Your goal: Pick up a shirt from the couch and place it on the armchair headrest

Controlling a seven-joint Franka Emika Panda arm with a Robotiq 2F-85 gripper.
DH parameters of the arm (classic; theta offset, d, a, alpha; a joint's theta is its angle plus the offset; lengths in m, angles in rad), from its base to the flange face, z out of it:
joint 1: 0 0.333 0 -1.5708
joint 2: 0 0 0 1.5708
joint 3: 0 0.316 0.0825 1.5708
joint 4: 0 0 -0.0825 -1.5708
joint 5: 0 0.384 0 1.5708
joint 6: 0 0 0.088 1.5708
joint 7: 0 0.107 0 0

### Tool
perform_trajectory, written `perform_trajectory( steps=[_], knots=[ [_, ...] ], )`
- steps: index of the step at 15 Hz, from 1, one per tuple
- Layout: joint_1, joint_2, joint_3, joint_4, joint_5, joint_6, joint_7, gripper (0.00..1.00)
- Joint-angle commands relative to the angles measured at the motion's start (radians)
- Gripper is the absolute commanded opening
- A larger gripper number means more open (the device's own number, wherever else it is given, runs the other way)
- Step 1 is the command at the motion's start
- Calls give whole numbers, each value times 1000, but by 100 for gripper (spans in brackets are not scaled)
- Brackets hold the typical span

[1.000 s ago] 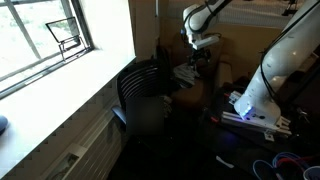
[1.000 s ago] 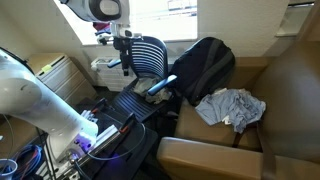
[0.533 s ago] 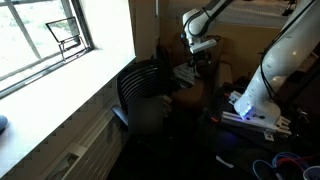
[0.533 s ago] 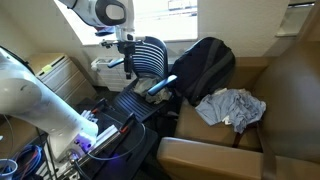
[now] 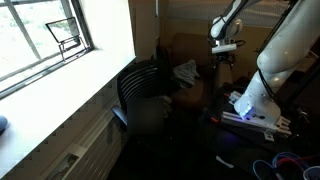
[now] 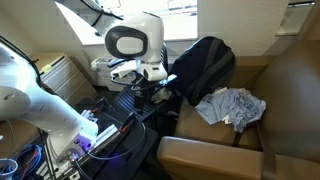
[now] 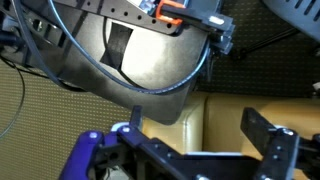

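A crumpled grey shirt (image 6: 232,107) lies on the brown leather couch (image 6: 285,85); it also shows small and dim in an exterior view (image 5: 186,72). The armchair is a black slatted chair (image 5: 140,95), partly hidden behind the arm in an exterior view (image 6: 152,50). My gripper (image 6: 150,88) hangs over the couch's near armrest, left of the shirt and apart from it. It also shows in an exterior view (image 5: 223,60). In the wrist view the gripper (image 7: 200,132) is open and empty, with tan couch leather (image 7: 225,115) between the fingers.
A black backpack (image 6: 205,65) leans on the couch between the chair and the shirt. The robot base (image 5: 255,100) and cables (image 6: 110,135) sit on a black table by the chair. A window (image 5: 45,35) and a ledge (image 5: 50,120) run beside the chair.
The arm has swung away from the chair's headrest toward the couch and dropped lower. The shirt has not moved.
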Motion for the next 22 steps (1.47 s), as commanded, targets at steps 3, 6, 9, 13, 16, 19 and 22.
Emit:
perform_trajectory(
  steps=[3, 6, 9, 13, 16, 19, 22],
  knots=[
    [28, 40, 10, 28, 43, 27, 204, 100],
    [20, 26, -3, 95, 140, 3, 272, 100],
    [-11, -71, -40, 93, 170, -15, 325, 100],
    [-59, -53, -75, 170, 247, 43, 377, 100],
    [-65, -60, -70, 174, 238, 53, 412, 100],
    [-63, -53, -68, 180, 236, 56, 427, 100],
    [-22, 113, -27, 230, 352, 276, 622, 100]
  ],
)
